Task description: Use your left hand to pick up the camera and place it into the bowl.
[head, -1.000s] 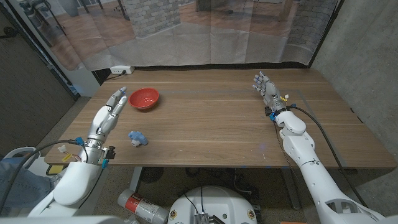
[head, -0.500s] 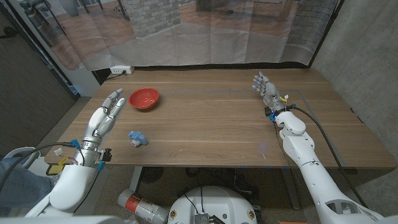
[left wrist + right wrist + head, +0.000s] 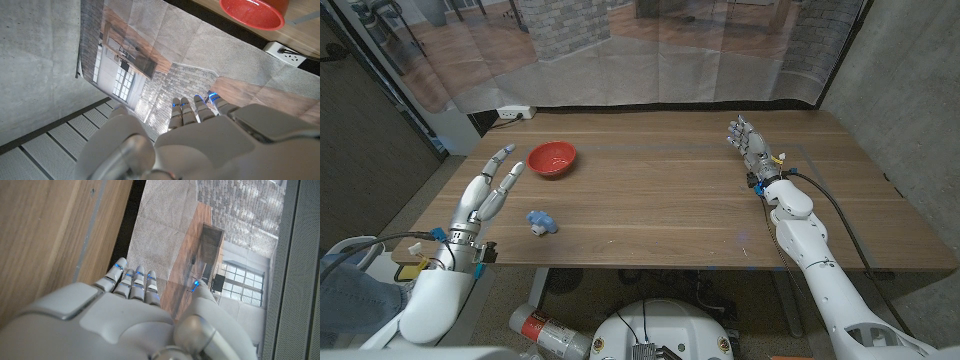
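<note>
A small blue toy camera (image 3: 540,222) lies on the wooden table (image 3: 660,190) near its front left edge. A red bowl (image 3: 552,158) stands farther back on the left; its rim also shows in the left wrist view (image 3: 252,12). My left hand (image 3: 487,190) is raised over the table's left edge, open, fingers spread and pointing away, to the left of the camera and holding nothing. My right hand (image 3: 750,147) stands open at the far right of the table, fingers straight, empty. The left hand's palm (image 3: 200,135) and the right hand's palm (image 3: 120,310) show in their wrist views.
A white power strip (image 3: 513,113) lies at the table's back left corner, also seen in the left wrist view (image 3: 287,52). A plastic curtain hangs behind the table. Bare wood lies between the bowl and my right hand.
My left hand has turned a little but barely moved from its place. The right hand, camera and bowl have stayed put.
</note>
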Action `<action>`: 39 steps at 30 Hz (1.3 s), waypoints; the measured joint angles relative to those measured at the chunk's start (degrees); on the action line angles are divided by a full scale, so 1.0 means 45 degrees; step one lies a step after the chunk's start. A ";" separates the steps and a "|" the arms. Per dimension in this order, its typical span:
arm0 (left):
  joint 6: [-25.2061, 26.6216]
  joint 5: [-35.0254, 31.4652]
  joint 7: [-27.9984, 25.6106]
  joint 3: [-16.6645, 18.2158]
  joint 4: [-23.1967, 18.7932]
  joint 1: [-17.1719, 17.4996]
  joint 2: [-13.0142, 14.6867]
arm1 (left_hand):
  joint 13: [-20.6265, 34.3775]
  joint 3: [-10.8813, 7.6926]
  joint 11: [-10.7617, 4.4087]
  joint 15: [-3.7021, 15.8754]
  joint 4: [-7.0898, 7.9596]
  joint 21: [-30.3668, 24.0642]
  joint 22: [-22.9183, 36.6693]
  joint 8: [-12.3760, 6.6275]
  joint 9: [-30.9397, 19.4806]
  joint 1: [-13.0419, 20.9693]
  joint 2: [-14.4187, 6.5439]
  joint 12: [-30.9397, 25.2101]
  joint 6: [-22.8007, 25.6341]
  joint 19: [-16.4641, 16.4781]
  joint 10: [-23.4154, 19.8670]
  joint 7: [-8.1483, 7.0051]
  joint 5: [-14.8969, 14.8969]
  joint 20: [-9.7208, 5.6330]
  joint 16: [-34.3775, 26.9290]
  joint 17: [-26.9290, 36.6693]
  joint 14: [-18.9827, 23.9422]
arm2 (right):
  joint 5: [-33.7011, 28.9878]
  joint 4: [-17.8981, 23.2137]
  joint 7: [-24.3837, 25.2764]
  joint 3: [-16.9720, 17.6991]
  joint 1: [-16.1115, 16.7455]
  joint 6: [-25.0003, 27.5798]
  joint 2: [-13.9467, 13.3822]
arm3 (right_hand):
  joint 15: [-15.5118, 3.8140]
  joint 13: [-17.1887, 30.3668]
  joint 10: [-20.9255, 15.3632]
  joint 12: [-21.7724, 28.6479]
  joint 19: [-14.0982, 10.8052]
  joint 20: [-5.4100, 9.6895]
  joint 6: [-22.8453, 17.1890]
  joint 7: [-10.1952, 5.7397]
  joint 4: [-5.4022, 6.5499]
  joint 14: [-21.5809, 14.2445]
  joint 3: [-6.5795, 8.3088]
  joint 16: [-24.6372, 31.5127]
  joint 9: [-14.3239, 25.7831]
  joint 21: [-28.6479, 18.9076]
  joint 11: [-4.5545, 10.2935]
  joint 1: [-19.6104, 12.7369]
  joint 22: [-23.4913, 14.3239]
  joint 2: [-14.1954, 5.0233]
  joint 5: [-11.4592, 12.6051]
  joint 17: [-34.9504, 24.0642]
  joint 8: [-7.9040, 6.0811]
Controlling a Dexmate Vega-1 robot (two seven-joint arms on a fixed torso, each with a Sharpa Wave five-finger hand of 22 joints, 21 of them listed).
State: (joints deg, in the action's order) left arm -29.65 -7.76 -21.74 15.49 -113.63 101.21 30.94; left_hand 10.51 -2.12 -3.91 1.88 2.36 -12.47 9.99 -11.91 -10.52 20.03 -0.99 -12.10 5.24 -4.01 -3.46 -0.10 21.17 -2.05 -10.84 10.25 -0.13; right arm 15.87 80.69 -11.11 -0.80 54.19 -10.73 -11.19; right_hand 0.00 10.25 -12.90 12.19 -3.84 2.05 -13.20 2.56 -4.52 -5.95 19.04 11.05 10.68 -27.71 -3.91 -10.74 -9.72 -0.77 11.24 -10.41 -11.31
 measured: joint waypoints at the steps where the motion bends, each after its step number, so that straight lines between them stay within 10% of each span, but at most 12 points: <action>1: 0.0455 -0.0673 -0.0280 0.0026 -0.0075 0.0030 -0.0013 | -0.0001 0.0000 0.0000 0.0016 0.0000 0.0000 0.0000 0.0000 0.0000 0.0000 0.0000 0.0000 0.0000 0.0000 0.0000 0.0000 0.0000 0.0000 0.0000 0.0000 0.0017 | 0.0005 -0.0019 0.0000 0.0001 0.0002 -0.0012 0.0001 | 0.0000 0.0000 0.0000 0.0000 0.0000 0.0000 0.0000 0.0000 0.0000 0.0000 0.0000 0.0000 0.0000 0.0000 0.0000 0.0000 0.0000 0.0000 0.0000 0.0000 0.0000; 32: 0.2679 -0.2710 -0.1169 0.0170 -0.0945 0.0522 0.0394 | 0.0000 -0.0106 -0.0111 -0.0033 -0.0212 -0.0001 0.0000 -0.0100 0.0000 0.0455 -0.0115 -0.0047 0.0226 0.0460 -0.0343 -0.0048 0.0052 0.0183 0.0000 -0.0019 0.0248 | 0.0005 -0.0385 0.0010 -0.0082 -0.0226 -0.0113 0.0117 | -0.0071 0.0000 0.0001 0.0000 -0.0160 0.0020 -0.0015 -0.0016 -0.0034 -0.0069 -0.0034 0.0000 0.0000 0.0132 0.0000 0.0000 0.0000 0.0000 0.0000 0.0000 0.0000; 39: 0.3218 -0.3011 -0.1313 0.0170 -0.1112 0.0635 0.0513 | 0.0000 -0.0171 -0.0111 0.0013 -0.0675 -0.0064 0.0064 -0.0010 0.0000 0.1263 0.0022 0.0007 0.0264 0.0961 -0.0342 -0.0102 0.0101 0.1563 0.0000 -0.0029 0.0293 | -0.0012 -0.0442 -0.0003 -0.0115 -0.0278 -0.0146 0.0157 | 0.0000 0.0000 -0.0046 0.0000 -0.0159 0.0021 -0.0071 -0.0072 -0.0034 -0.0139 -0.0033 0.0000 0.0000 0.0180 0.0048 0.0089 0.0000 -0.0089 0.0000 0.0000 0.0000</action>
State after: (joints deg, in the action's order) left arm -15.17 -21.31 -27.65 16.25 -118.63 104.07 33.25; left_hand 10.51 -2.89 -4.41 1.94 -0.68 -12.75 10.28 -11.96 -10.52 25.71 -0.89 -12.07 6.43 0.31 -5.00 -0.57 21.62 4.99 -10.84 10.12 1.19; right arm 15.82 78.70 -11.13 -1.31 52.94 -11.39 -10.49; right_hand 0.00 10.25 -13.11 12.19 -4.56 2.15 -13.52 2.24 -4.67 -6.58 18.89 11.05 10.68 -26.90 -3.69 -10.34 -9.72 -1.17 11.24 -10.41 -11.31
